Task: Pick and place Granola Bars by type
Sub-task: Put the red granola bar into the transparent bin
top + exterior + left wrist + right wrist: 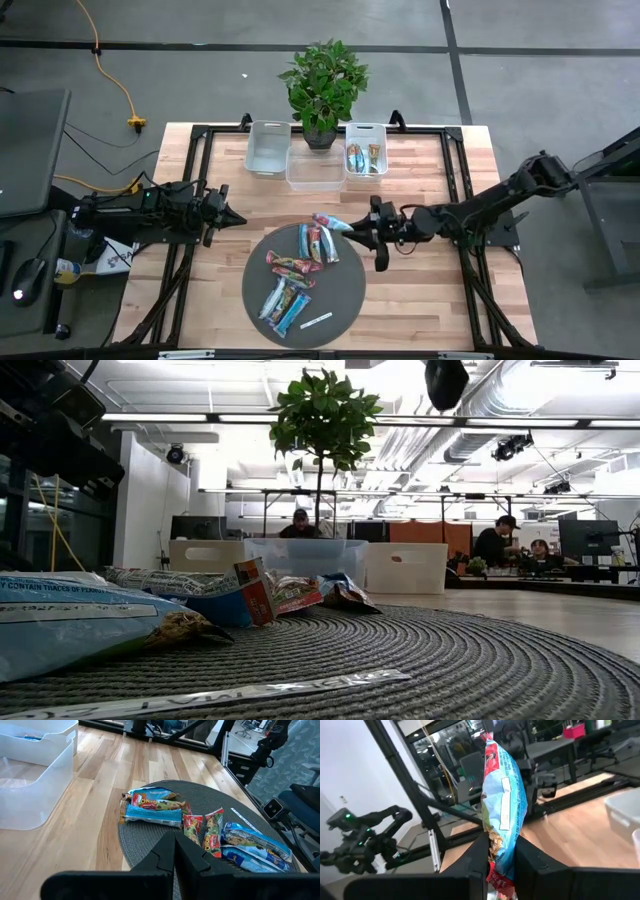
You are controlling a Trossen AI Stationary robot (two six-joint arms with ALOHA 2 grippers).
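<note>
Even, bright overhead light is cast on the table point(420, 290), and only soft, short shadows are seen beside the mat point(305, 285). In the low view, strip lights point(200, 417) above the plant point(322, 420) are blown out to glare, and the bars point(80, 622) nearest the lens are blurred. In the right wrist view, the held bar point(502, 805) has a washed-out white area off to its left.
</note>
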